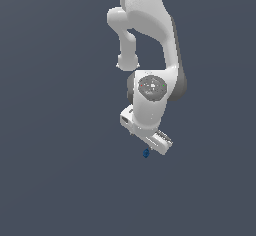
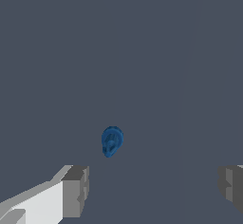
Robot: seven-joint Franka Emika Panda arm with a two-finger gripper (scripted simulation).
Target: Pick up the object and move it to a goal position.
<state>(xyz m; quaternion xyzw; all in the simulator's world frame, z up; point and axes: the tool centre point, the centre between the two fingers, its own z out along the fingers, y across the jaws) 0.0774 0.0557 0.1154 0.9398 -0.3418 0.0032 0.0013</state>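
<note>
While the arm (image 1: 150,35) reaches down over the plain grey table (image 1: 50,180), the claw (image 2: 154,190) hangs with its two fingers (image 2: 76,192) spread wide and nothing between them, a stance that suits lining up a grasp. In the wrist view the object (image 2: 112,141), a tiny dark-blue rounded chunk, lies on the table ahead of the gap and nearer one finger, not yet enclosed. From the exterior view it sits just beside the claw's tip. No container or goal marker shows anywhere.
</note>
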